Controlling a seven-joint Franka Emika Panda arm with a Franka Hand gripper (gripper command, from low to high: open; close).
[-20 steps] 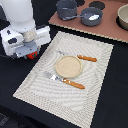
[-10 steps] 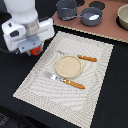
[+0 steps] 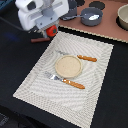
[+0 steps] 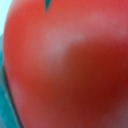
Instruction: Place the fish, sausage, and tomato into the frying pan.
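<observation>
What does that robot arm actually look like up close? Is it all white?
In the exterior view the arm's end is mostly white: a blocky, rounded housing with a darker grey section along its lower side and a small dark round spot on its front face. The picture is too blurred to make out cables, lettering or the fingers. The wrist view shows none of the arm.

The tomato (image 4: 70, 65) fills the wrist view with a smooth red skin and a soft pale sheen, probably plastic, though the picture is too blurred to be sure. In the exterior view the placemat (image 3: 97, 65) looks like ribbed woven cloth, matt and cream. The plate (image 3: 67, 66) is a dull tan, unglazed in look. The knife (image 3: 87, 58) and fork (image 3: 73, 83) have smooth orange handles. The arm's casing (image 3: 35, 12) is glossy white plastic.
</observation>
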